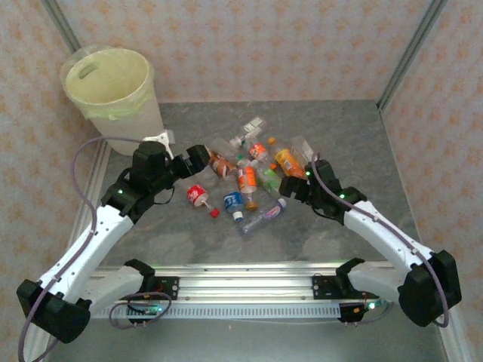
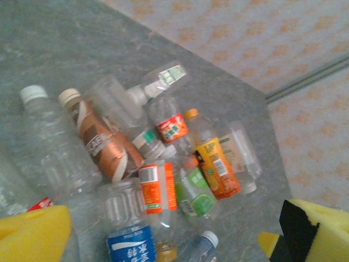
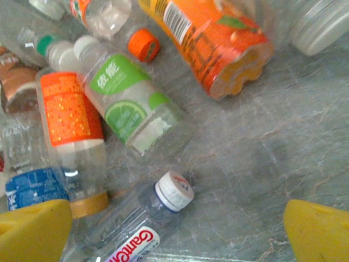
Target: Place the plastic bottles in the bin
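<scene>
Several plastic bottles [image 1: 249, 173] lie in a loose heap mid-table. The cream bin [image 1: 113, 94] with its pale yellow bag stands at the far left corner. My left gripper [image 1: 198, 161] hovers open at the heap's left edge; between its yellow pads [image 2: 32, 234] lie a blue-label bottle [image 2: 131, 245] and an orange-label bottle [image 2: 158, 188]. My right gripper [image 1: 290, 186] is open at the heap's right side. Below it, a clear white-capped bottle [image 3: 136, 229] lies between its pads [image 3: 316, 229], beside a green-label bottle [image 3: 131, 106]. Neither gripper holds anything.
A red-label bottle [image 1: 198, 194] with a red cap [image 1: 214, 213] lies apart on the near left of the heap. Patterned walls enclose the grey table [image 1: 339, 136] on three sides. A metal rail [image 1: 241, 286] runs along the near edge.
</scene>
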Available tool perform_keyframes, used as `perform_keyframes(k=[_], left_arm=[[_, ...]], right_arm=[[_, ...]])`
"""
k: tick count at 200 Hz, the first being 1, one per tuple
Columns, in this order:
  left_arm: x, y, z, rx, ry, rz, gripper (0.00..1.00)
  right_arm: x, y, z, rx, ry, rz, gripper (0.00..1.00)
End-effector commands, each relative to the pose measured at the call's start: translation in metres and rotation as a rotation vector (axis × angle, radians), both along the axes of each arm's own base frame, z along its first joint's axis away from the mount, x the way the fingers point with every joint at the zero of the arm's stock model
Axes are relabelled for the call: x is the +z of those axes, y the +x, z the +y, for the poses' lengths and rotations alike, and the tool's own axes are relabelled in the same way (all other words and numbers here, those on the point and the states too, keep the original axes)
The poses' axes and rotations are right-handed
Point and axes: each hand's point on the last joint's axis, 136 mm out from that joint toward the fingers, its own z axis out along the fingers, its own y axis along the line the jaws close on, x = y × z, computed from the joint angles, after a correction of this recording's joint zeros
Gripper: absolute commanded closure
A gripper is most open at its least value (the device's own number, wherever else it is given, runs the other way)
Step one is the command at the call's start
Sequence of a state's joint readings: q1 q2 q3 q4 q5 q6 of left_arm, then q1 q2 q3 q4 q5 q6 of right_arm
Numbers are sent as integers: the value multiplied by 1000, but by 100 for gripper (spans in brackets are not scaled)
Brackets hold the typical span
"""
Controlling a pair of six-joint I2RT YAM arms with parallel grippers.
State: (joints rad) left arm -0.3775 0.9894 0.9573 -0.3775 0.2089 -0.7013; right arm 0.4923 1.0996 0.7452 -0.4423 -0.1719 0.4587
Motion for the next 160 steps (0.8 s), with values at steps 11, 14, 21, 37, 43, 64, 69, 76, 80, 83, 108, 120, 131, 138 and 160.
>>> perform_keyframes(k=[11, 14, 21, 37, 43, 64, 69, 76, 80, 83, 108, 120, 131, 138, 160], left_arm=[[-11, 3, 4, 57, -3, 20, 0], [-12, 3, 4, 58, -2, 23, 0], [-15, 4, 4, 59, 5, 30, 0], [-20, 4, 4, 65, 17, 42, 0], [-23, 4, 6, 71, 24, 49, 0], [-31, 2, 8, 78, 38, 67, 0], [-33, 1, 9, 80, 40, 71, 0], [-35, 1, 9, 82, 42, 76, 0], [-36, 0, 9, 82, 42, 76, 0], [-37, 0, 9, 83, 42, 79, 0], [-45, -2, 11, 84, 54, 95, 0], [-51, -3, 11, 84, 66, 107, 0], [-55, -3, 11, 82, 74, 117, 0], [-56, -2, 11, 79, 75, 122, 0], [-59, -2, 7, 61, 75, 130, 0]], right_arm=[[-19, -4, 9, 25, -55, 13, 3], [-20, -4, 12, 34, -54, 16, 3], [-22, -5, 20, 68, -48, 19, 4], [-30, -6, 33, 100, -56, 54, 3], [-33, -5, 34, 66, -52, 76, 3], [-48, -5, 16, -228, -43, 154, 3], [-53, -6, 19, -270, -12, 177, 3], [-59, -6, 28, -292, 47, 210, 3], [-62, -6, 34, -296, 75, 225, 4], [-62, -5, 39, -296, 96, 231, 4], [-66, 3, 66, -289, 162, 265, 3], [-72, 1, 68, -296, 141, 279, 3], [-80, -3, 70, -305, 133, 303, 4], [-87, -5, 71, -316, 135, 324, 5], [-96, -5, 78, -323, 157, 354, 8]])
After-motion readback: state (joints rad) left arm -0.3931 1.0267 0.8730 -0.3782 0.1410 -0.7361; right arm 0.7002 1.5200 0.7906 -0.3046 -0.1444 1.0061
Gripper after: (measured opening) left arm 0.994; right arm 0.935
